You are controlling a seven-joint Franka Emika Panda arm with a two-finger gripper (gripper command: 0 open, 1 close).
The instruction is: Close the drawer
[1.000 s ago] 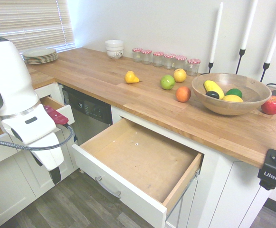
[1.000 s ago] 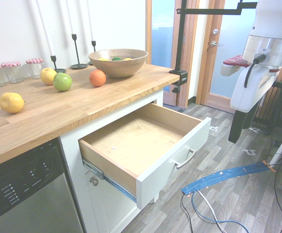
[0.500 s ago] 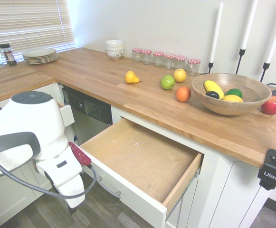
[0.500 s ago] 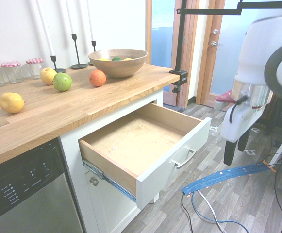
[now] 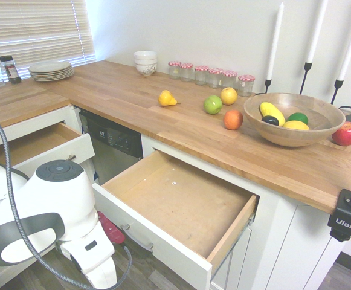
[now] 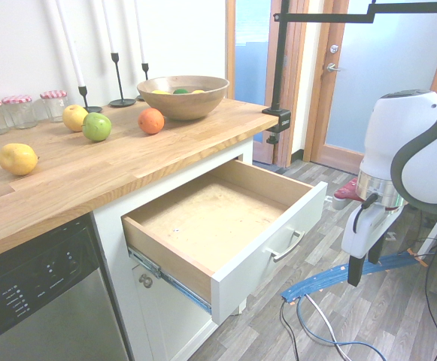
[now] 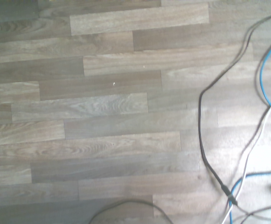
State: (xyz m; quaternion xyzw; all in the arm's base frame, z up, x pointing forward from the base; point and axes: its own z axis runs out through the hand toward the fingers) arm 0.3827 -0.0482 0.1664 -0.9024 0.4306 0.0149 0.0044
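The drawer (image 5: 181,202) under the wooden counter stands pulled far out, its light brown bottom bare and its white front panel (image 6: 267,252) carrying a silver bar handle (image 6: 287,246). My gripper (image 6: 362,259) hangs low in the second exterior view, out in front of the panel and apart from it, pointing down at the floor. Its two dark fingers (image 6: 351,265) stand apart with nothing between them, so it is open. In the first exterior view the arm's white body (image 5: 54,211) covers the fingers. The wrist view holds only floorboards (image 7: 102,116) and cables.
A narrower white drawer (image 5: 39,145) stands open at the left, beside the dishwasher (image 5: 112,148). The counter (image 5: 163,121) bears loose fruit, jars, plates and a wooden fruit bowl (image 5: 293,118). A black clamp (image 6: 277,119) grips the counter's corner.
The arm has swung down to a low stance in front of the drawer's panel. The narrower drawer at the left is uncovered now. The fingers have stayed apart.
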